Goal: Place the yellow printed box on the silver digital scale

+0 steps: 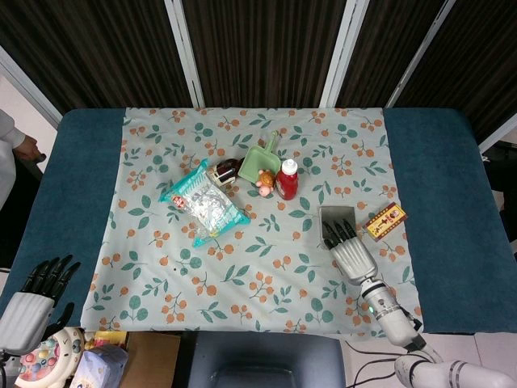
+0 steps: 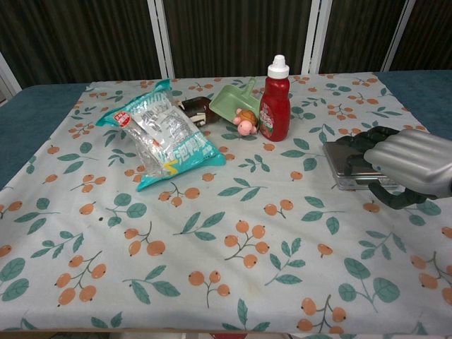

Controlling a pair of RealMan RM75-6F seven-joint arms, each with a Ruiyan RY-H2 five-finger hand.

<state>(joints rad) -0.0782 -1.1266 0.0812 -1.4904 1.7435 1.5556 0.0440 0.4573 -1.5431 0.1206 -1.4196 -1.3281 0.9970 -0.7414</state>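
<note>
Yellow printed box [image 1: 384, 221] lies untouched on the worktop just right of your right hand [image 1: 348, 251], whose fingers [image 1: 334, 234], partly curled, are closing on the silver digital scale [image 1: 334, 216]. Grasping and placing remain. Your left hand [image 1: 31, 296] idles open, far off.

A desk [image 1: 452, 162] with a dark teal top carries a pale cloth [image 1: 323, 283] printed with orange berries and green leaves. Behind it hang dark curtains [image 1: 266, 48] split by white vertical posts [image 1: 184, 52]. A pale floor [image 1: 16, 101] shows at the left.
</note>
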